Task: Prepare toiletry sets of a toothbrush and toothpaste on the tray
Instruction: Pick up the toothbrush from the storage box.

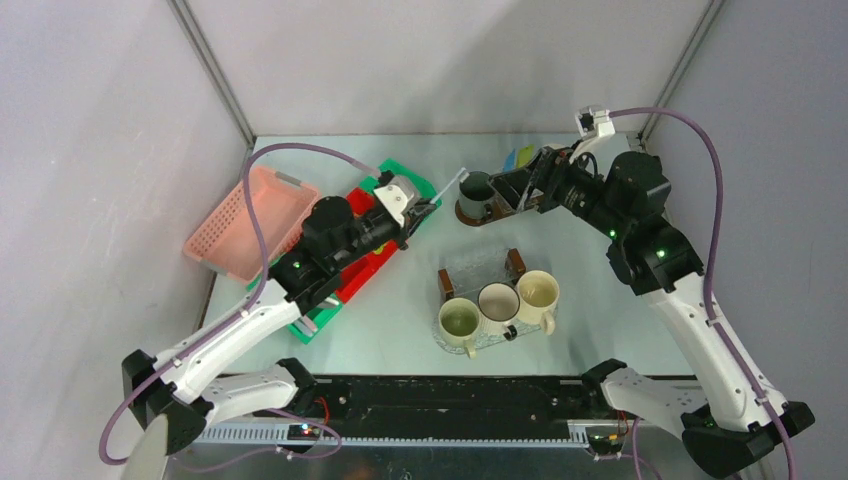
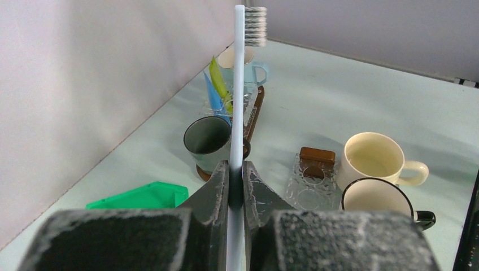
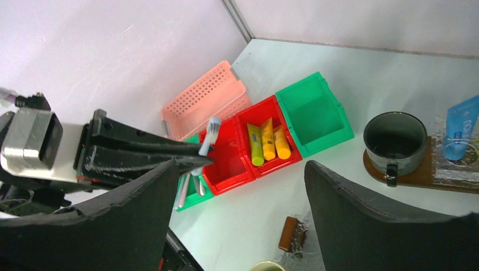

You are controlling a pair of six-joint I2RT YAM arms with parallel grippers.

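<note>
Toothbrush (image 2: 239, 84): light, slim, probably slippery and springy; pinched by the handle in left gripper (image 2: 236, 183). Right gripper (image 3: 240, 186) spread wide, empty.

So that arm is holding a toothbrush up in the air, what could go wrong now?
The left pincer grips only the slim handle of the toothbrush, with the bristle end sticking far out, so it could swivel or slip on the way. If it heads for the dark mug, the open right pincer sits close by that mug, so the two arms might bump.
</note>
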